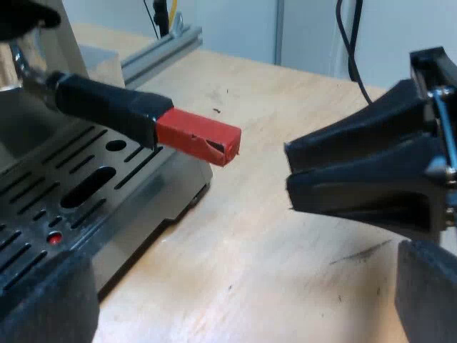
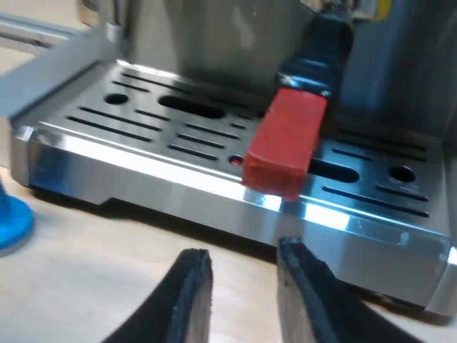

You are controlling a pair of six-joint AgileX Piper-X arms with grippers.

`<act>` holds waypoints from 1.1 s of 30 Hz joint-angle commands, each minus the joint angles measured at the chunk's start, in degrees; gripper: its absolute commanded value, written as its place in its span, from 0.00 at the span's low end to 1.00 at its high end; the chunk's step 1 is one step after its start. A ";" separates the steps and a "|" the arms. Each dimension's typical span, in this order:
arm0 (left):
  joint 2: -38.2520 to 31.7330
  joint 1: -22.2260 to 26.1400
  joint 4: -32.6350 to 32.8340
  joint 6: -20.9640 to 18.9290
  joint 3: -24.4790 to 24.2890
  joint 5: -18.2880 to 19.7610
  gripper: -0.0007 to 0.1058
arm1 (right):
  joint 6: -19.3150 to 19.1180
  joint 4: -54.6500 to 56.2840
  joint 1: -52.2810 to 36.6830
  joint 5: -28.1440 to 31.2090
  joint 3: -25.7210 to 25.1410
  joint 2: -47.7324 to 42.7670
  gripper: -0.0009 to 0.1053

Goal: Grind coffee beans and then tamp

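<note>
Projecting from the espresso machine's [image 2: 214, 43] front, the holder [image 1: 107, 107] pointed its dark handle & red end [image 1: 200, 136] out over the slotted drip tray [image 1: 43, 186]. My right gripper [image 2: 243, 251] sat low over the wooden table [image 1: 271, 250], just short of the red end & in line w/ it, fingers a narrow gap apart w/ nothing betw. them; my left gripper [image 1: 235, 286] was spread wide & empty near the tray's corner. A blue tamper [image 2: 11, 221] sat on the table just beside the tray.
</note>
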 commanded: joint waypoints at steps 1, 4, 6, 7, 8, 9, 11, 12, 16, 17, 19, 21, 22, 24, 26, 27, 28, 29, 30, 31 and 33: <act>-0.14 -0.14 -0.90 -0.06 -2.01 -0.22 0.80 | -0.23 1.46 1.30 6.30 -0.31 -4.48 0.41; -0.14 -0.14 -0.71 -0.06 -2.50 0.91 0.80 | -0.23 2.86 1.29 5.22 -0.31 -8.12 0.54; -0.14 -0.14 -0.71 -0.06 -2.49 2.06 0.80 | -0.23 3.48 1.29 4.59 -0.31 -9.99 0.58; -0.14 -0.14 -0.71 -0.20 -2.49 2.94 0.80 | -0.23 4.41 1.29 3.92 -0.31 -12.30 0.60; -0.14 -0.14 -0.71 -0.55 -2.49 3.37 0.80 | -0.23 4.96 1.29 3.92 -0.31 -13.47 0.60; -0.14 -0.14 -0.71 -0.97 -2.49 3.68 0.80 | -0.23 5.61 1.29 3.91 -0.45 -14.34 0.60; -0.14 -0.14 -0.71 -1.14 -2.49 4.10 0.80 | -0.23 9.63 1.29 3.91 -1.75 -17.12 0.60; -0.14 -0.14 -0.71 -1.14 -2.49 4.18 0.80 | -0.23 10.49 1.29 3.91 -2.34 -17.62 0.60; -0.14 -0.14 -0.71 -1.14 -2.79 4.20 0.80 | 0.70 19.47 0.06 1.16 -7.25 -19.09 0.60; -0.14 -0.14 -0.71 -1.14 -2.79 4.20 0.80 | 1.27 20.73 -0.23 -0.02 -8.15 -19.10 0.60; -0.14 -0.14 -0.71 -1.14 -2.79 4.20 0.80 | 7.78 26.85 -3.28 -4.99 -11.65 -18.69 0.60; -0.14 -0.14 -0.71 -1.14 -2.79 4.20 0.80 | 11.19 31.20 -5.83 -7.86 -13.69 -18.38 0.60; -0.14 -0.14 -0.71 -1.14 -2.79 4.20 0.80 | 12.37 33.01 -6.52 -9.32 -14.53 -18.29 0.60; -0.14 -0.14 -0.71 -1.14 -2.79 4.20 0.80 | 13.34 35.31 -8.22 -11.57 -15.80 -18.12 0.60; -0.14 -0.14 -0.71 -1.14 -2.79 4.20 0.80 | 13.89 38.42 -10.52 -15.57 -17.11 -17.72 0.60; -0.14 -0.14 -0.71 -1.14 -2.79 4.20 0.80 | 13.88 40.94 -12.57 -19.17 -18.50 -17.06 0.60; -0.14 -0.14 -0.71 -1.14 -2.79 4.20 0.80 | 13.88 42.33 -14.03 -21.37 -19.35 -16.33 0.60; -0.14 -0.14 -0.71 -1.14 -2.79 4.20 0.80 | 13.88 42.71 -14.69 -21.97 -19.63 -15.98 0.60; -0.14 -0.14 -0.71 -1.14 -2.79 4.20 0.80 | 14.03 43.75 -15.56 -23.51 -20.31 -15.30 0.60; -0.14 -0.14 -0.71 -1.14 -2.79 4.20 0.80 | 16.83 45.90 -16.94 -27.55 -22.68 -13.10 0.60; -0.14 -0.14 -0.71 -1.14 -2.79 4.20 0.80 | 18.49 47.92 -17.23 -28.71 -24.56 -11.31 0.60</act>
